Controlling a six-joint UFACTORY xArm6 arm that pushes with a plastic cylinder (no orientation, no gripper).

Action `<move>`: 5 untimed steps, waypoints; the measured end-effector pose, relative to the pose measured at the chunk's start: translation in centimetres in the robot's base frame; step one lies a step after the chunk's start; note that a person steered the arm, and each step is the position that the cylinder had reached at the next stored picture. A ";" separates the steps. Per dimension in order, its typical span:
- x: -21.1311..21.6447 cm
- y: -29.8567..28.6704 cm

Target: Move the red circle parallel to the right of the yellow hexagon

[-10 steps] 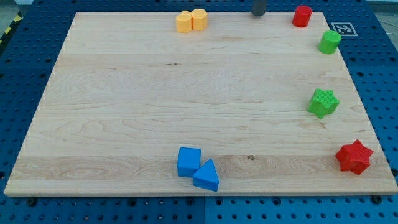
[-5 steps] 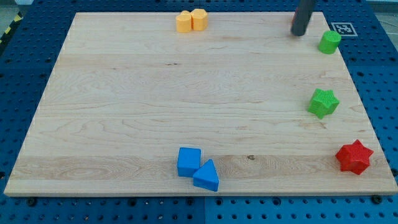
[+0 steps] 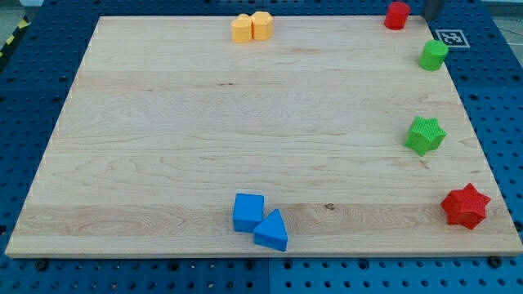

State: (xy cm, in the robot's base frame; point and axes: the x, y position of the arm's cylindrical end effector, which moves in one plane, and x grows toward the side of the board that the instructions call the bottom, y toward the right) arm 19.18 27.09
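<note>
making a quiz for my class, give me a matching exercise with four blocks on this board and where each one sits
Blocks:
1. red circle
2. red star
3. blue cube
4. yellow hexagon

Places:
A. bottom edge, touching the blue triangle
B. top right corner, just left of my tip
C. top edge near the middle, touching another yellow block
D. bottom right corner, below the green star

Pairs: 1-B, 2-D, 3-A, 4-C
</note>
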 end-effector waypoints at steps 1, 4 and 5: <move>-0.1 -3.4; 0.0 -15.7; 0.1 -19.4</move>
